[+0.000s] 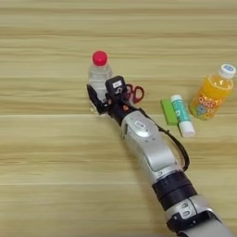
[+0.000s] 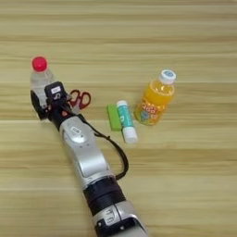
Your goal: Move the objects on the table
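The wide light wooden table (image 1: 46, 152), striped along its grain, fills both views. The silver right forearm (image 1: 150, 148) comes in from about 5 o'clock and runs up towards 11 o'clock, with a black cable looping off its right side and a black band near the bottom edge.

At its tip the gripper with two black fingers (image 1: 101, 96) sits around the middle of the clear plastic bottle with a red cap (image 1: 99, 74), which stands upright just left of the picture's centre, at roughly 11 o'clock from the middle. One black finger (image 1: 94, 99) shows at the bottle's lower left, and the gripper's block with a small white label sits at its lower right, so the fingers appear spread to either side of the bottle; whether they press on it I cannot tell.

The red-handled scissors (image 1: 135, 93) lie flat at 3 o'clock of the gripper, just beside it and partly hidden behind the wrist (only the looped handles show).

Further out at 3 o'clock lies the small green rectangular block (image 1: 168, 111), and touching or nearly touching its right side is the white-and-green glue stick (image 1: 182, 115), lying on its side with its white end towards 5 o'clock. At 2 o'clock of the glue stick stands the orange drink bottle with a white cap (image 1: 213, 95), near it and leaning slightly rightward in the view.
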You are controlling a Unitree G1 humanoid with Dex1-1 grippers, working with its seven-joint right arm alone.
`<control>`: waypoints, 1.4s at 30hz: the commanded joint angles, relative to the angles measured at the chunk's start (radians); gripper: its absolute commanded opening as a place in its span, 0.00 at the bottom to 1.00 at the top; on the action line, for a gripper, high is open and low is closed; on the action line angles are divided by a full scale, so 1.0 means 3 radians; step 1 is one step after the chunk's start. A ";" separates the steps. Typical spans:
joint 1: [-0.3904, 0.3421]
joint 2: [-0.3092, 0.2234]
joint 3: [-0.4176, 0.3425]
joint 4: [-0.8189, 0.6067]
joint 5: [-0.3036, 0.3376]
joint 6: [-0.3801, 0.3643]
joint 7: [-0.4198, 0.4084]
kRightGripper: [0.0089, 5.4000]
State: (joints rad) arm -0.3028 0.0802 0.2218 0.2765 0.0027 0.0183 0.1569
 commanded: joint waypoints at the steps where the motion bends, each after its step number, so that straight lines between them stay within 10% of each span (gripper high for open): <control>1: -0.0367 0.0120 -0.0126 -0.0465 0.0086 0.0020 -0.0070 0.58; 26: -0.0353 -0.0847 -0.1476 -0.3171 0.0950 0.2003 0.0009 0.57; 42: -0.0165 -0.1727 -0.2688 -0.2534 0.0977 0.1703 0.0070 0.57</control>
State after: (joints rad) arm -0.3054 -0.3581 -0.5580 -0.4894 0.3053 0.6308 0.1667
